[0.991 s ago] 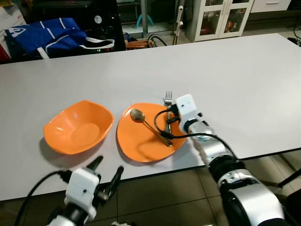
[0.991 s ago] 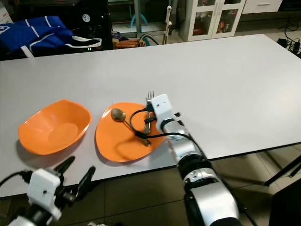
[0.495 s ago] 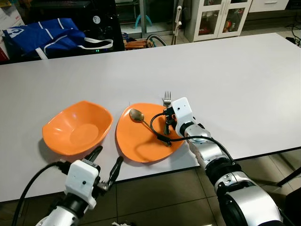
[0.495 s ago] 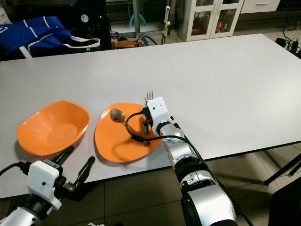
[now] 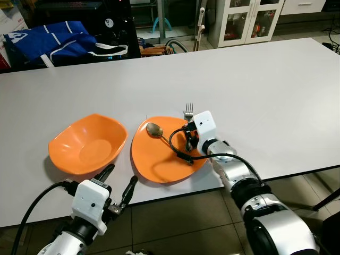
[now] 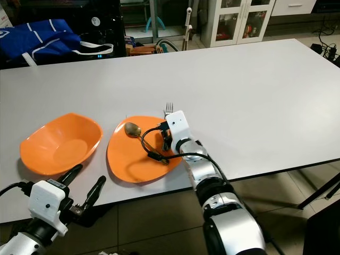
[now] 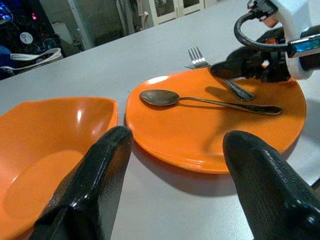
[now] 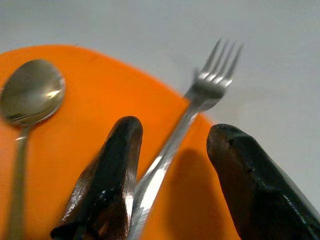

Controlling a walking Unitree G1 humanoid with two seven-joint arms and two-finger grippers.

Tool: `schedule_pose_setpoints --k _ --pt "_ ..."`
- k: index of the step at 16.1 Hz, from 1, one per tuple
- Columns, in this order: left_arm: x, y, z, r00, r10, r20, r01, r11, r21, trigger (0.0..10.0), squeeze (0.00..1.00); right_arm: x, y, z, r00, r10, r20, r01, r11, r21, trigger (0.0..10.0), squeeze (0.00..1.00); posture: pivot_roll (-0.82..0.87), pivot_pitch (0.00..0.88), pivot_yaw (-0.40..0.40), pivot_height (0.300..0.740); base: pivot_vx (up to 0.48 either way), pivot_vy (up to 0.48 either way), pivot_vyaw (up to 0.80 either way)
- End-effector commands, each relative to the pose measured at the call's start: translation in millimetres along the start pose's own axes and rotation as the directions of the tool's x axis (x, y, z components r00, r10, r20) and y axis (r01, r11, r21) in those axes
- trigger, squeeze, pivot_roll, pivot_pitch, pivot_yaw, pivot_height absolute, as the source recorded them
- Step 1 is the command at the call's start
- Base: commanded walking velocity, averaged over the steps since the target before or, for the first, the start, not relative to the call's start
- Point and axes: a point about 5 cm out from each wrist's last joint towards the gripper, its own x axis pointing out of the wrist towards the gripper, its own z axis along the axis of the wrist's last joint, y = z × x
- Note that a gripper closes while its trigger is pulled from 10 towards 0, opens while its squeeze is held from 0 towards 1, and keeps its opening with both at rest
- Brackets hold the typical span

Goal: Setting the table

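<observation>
An orange plate [image 5: 151, 164] lies near the front edge of the white table [image 5: 255, 85], with an orange bowl [image 5: 79, 141] just left of it. A spoon [image 5: 154, 130] rests on the plate. A fork [image 5: 189, 111] lies on the plate's right side, its tines poking over the far rim onto the table. My right gripper [image 5: 188, 141] is low over the plate, open, its fingers [image 8: 115, 170] either side of the fork's handle [image 8: 170, 150]. My left gripper [image 5: 119, 181] hovers open at the table's front edge, facing the plate and bowl.
A blue bag [image 5: 53, 37] sits behind the table's far left edge, and a white glass-door cabinet [image 5: 249, 18] stands at the back right. The table's right half and far side are bare. Tiled floor lies below the front edge.
My right gripper has slid a little left and back over the plate. The left gripper has come up slightly toward the table's edge. Fork, spoon, plate and bowl have stayed put.
</observation>
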Motion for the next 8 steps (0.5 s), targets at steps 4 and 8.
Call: schedule_pose_setpoints --k 4,8 --pt "0.9 4.2 -1.4 1.000 0.001 -0.006 -0.001 1.000 0.007 10.0 0.00 1.6 2.9 4.0 1.000 0.020 -0.006 -0.020 0.999 0.051 10.0 0.00 -0.03 0.017 0.084 0.740 0.000 0.000 0.00" --pt "1.5 4.8 -1.7 1.000 -0.001 -0.005 0.001 1.000 0.007 10.0 0.00 1.7 2.2 3.0 0.999 0.025 -0.029 -0.023 0.997 0.070 10.0 0.00 -0.03 0.016 0.083 0.740 0.000 0.000 0.00"
